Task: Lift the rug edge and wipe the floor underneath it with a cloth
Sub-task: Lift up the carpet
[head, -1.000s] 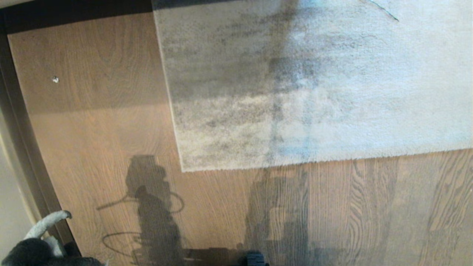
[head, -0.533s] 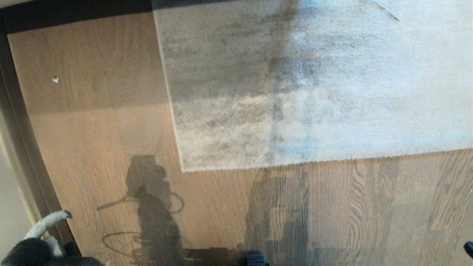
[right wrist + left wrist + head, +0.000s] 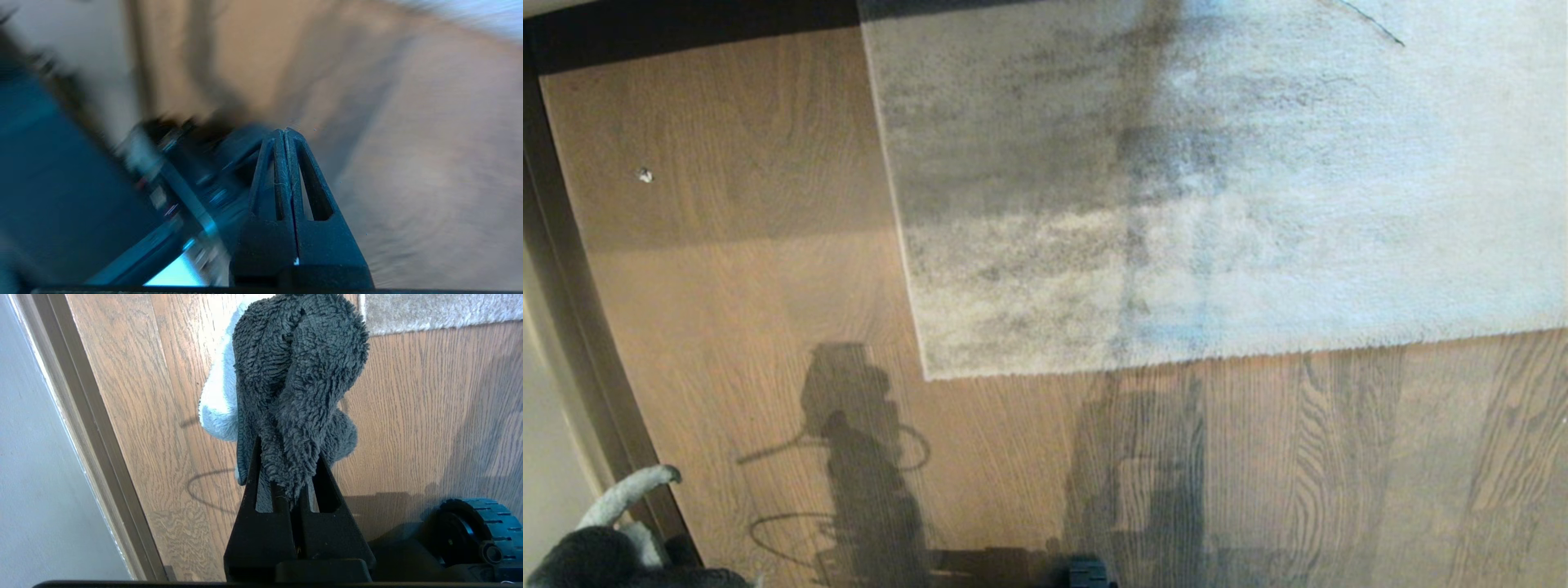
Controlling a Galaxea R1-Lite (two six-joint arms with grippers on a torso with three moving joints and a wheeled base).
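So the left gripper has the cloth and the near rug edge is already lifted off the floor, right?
Not quite. The left gripper is shut on the cloth, as its wrist view shows, but the head view shows the rug lying flat on the floor, its near edge not lifted.

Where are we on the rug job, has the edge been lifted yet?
Not yet. Done: the left gripper is shut on the cloth. The right gripper is shut and empty, away from the rug, which lies flat on the floor. Left: lifting the edge, wiping underneath.
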